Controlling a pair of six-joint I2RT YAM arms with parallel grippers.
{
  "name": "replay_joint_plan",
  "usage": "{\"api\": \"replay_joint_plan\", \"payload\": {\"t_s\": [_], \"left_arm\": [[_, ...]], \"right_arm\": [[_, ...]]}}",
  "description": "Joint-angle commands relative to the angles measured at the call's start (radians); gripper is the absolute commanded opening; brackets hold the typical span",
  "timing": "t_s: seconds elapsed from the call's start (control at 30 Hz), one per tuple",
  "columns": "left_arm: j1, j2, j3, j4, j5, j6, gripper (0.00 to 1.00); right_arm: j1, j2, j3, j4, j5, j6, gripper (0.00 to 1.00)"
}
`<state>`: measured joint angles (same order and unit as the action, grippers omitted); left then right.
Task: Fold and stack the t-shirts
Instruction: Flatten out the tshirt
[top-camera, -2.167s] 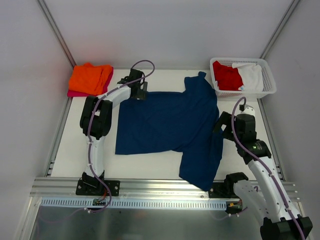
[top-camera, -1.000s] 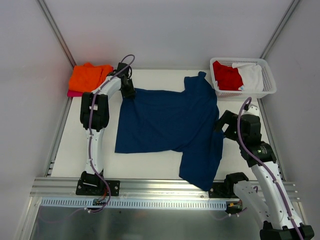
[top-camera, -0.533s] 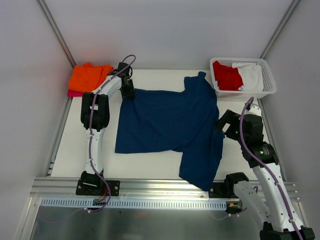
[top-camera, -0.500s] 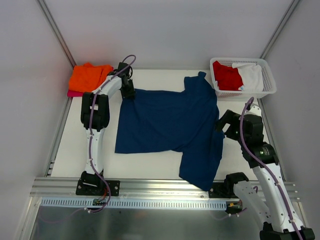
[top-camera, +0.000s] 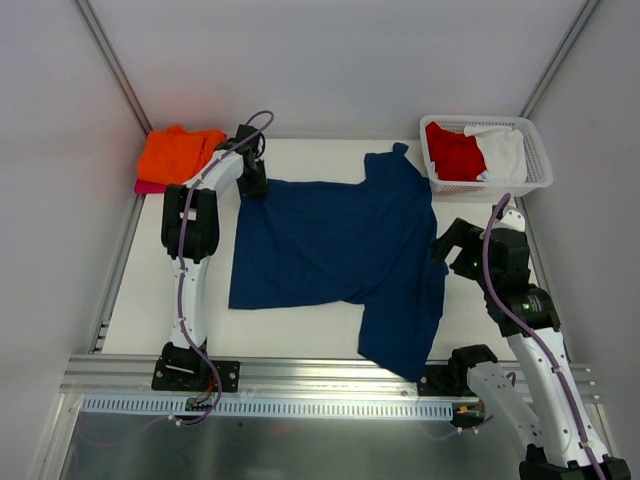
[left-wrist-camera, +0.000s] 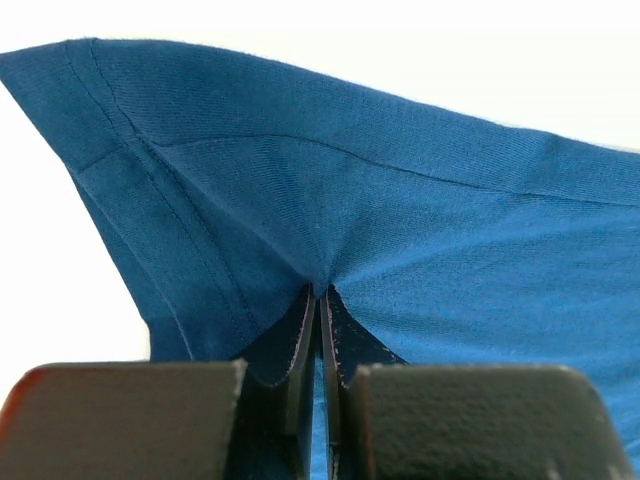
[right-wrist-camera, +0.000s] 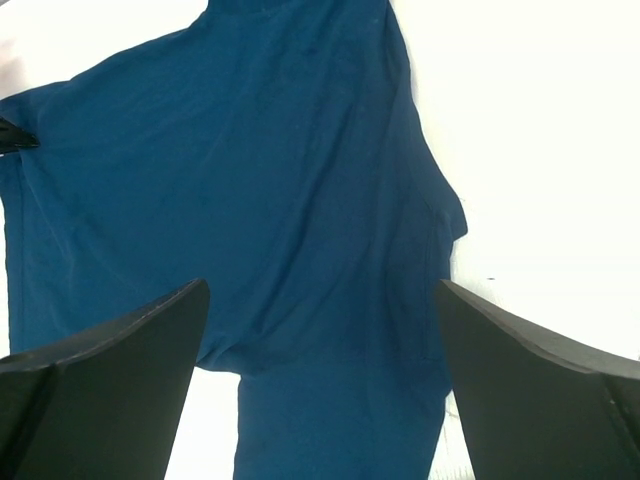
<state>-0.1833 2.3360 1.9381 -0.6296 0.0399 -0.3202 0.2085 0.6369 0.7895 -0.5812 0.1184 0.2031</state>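
Left pincer (left-wrist-camera: 320, 300) pressed together, pinching the far-left corner hem of the navy t-shirt (top-camera: 335, 240). Right pincer (right-wrist-camera: 322, 290) spread wide above the shirt's right edge, holding nothing. The shirt lies across the middle of the surface (top-camera: 300, 335), its lower part overrunning the near edge. Bare room lies left of it. Orange t-shirt (top-camera: 180, 155) far left; basket (top-camera: 535, 175) far right.

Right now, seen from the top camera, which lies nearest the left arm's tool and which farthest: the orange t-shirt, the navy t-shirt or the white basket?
1. navy t-shirt: the left tool is pinching its far-left corner.
2. orange t-shirt: just to the tool's left, in the table's far-left corner.
3. white basket: across the table, in the far-right corner.
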Motion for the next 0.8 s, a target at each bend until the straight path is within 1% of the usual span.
{"api": "replay_joint_plan", "payload": {"t_s": [0.0,0.2,0.3,0.5,0.6,0.67,0.7,0.73,0.77], "left_arm": [[0.042,0.019,0.013,-0.087,-0.065,0.05,0.0],[0.093,0.029,0.076,-0.085,-0.046,0.058,0.0],[0.11,0.068,0.143,-0.09,-0.011,0.059,0.0],[0.114,0.163,0.364,-0.122,0.031,0.084,0.0],[0.114,0.207,0.441,-0.13,0.044,0.095,0.0],[0.116,0.215,0.463,-0.13,0.048,0.096,0.0],[0.116,0.22,0.473,-0.13,0.055,0.099,0.04],[0.116,0.218,0.47,-0.127,0.069,0.102,0.17],[0.117,0.217,0.47,-0.128,0.074,0.105,0.35]], "right_arm": [[0.006,0.01,0.054,-0.003,-0.006,-0.019,0.99],[0.006,0.032,0.063,-0.003,-0.006,-0.025,0.99],[0.005,0.052,0.063,0.006,-0.013,-0.027,1.0],[0.006,0.084,0.054,0.032,-0.011,-0.03,0.99],[0.006,0.098,0.04,0.05,-0.01,-0.028,1.0],[0.006,0.107,0.031,0.058,-0.01,-0.027,1.0],[0.006,0.115,0.028,0.066,-0.008,-0.028,1.0],[0.006,0.119,0.025,0.069,-0.01,-0.025,0.99],[0.006,0.122,0.024,0.075,-0.013,-0.025,1.0]]}}
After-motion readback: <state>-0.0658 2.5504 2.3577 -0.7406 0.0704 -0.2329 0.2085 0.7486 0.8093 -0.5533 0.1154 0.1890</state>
